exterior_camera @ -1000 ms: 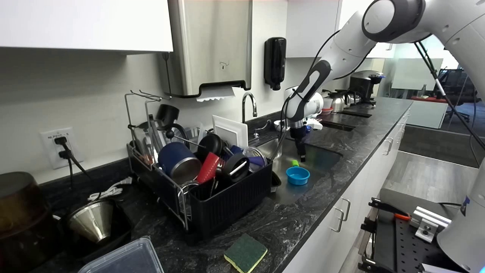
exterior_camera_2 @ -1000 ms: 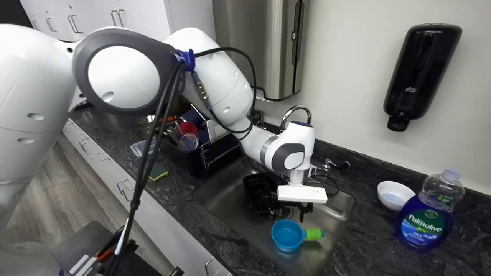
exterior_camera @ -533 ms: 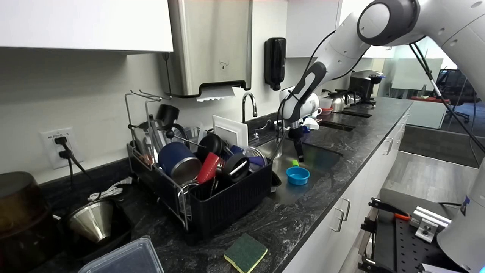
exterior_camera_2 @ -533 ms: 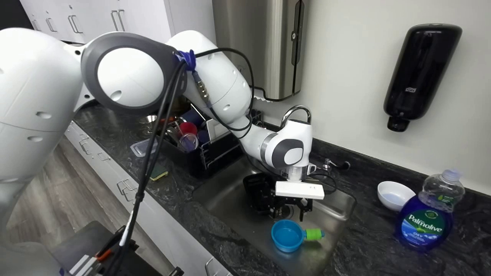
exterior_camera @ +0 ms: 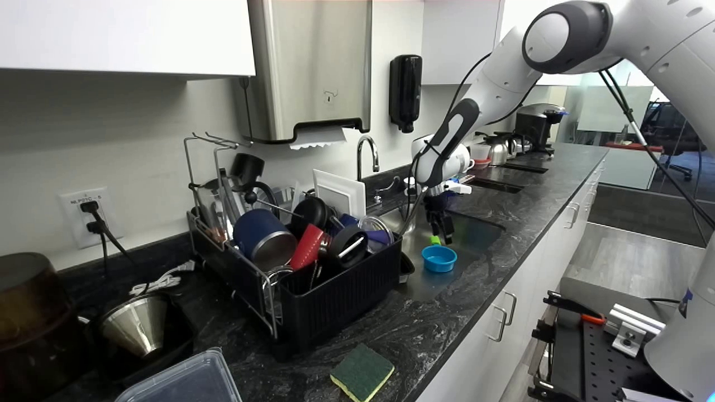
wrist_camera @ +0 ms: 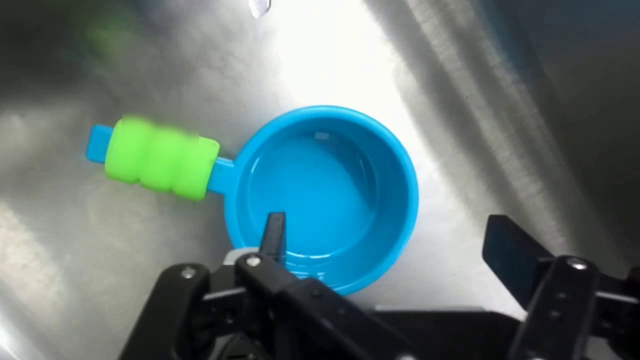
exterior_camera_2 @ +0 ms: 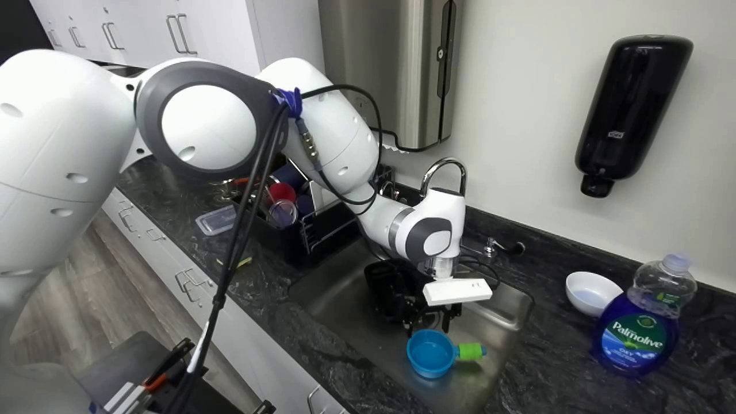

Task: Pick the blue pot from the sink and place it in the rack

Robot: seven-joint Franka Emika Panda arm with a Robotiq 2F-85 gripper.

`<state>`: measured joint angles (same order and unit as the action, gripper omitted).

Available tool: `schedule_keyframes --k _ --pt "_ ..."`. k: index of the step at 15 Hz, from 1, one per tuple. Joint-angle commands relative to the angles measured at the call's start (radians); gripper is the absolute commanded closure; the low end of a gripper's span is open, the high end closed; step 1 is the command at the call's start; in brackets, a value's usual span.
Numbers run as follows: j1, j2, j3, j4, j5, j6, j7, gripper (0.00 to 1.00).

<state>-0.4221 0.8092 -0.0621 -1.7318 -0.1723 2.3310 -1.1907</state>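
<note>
The blue pot [wrist_camera: 320, 190] stands upright in the steel sink [exterior_camera_2: 345, 322]. It also shows in both exterior views [exterior_camera: 439, 260] [exterior_camera_2: 430, 355]. Its handle has a bright green grip [wrist_camera: 160, 160], which points away from the bowl to the left in the wrist view. My gripper [wrist_camera: 387, 218] is open and empty. It hangs above the sink close to the pot [exterior_camera_2: 428, 329]. In the wrist view one finger overlaps the bowl and the other is outside it, to the right. I see no contact with the pot. The black dish rack [exterior_camera: 343, 298] stands beside the sink.
The rack is full of cups, lids and a white tray [exterior_camera: 341, 192]. A black container [exterior_camera_2: 391, 290] lies in the sink. A faucet [exterior_camera_2: 443, 167] rises behind it. A white bowl [exterior_camera_2: 592, 292] and soap bottle [exterior_camera_2: 638, 328] stand on the counter. A sponge [exterior_camera: 362, 371] lies near the rack.
My gripper has turned about its upright axis, and its camera block now sits tilted. The fingers have shifted slightly and come a little lower by the pot. The pot has not moved.
</note>
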Motion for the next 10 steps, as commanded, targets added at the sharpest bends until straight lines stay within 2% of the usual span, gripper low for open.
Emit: schedule_keyframes --k 1,10 --pt "-0.014 0.037 0.011 0.035 -0.021 0.030 -0.161 0.00" --pt "-0.007 0.131 -0.018 0.184 -0.019 0.035 -0.375 0.00"
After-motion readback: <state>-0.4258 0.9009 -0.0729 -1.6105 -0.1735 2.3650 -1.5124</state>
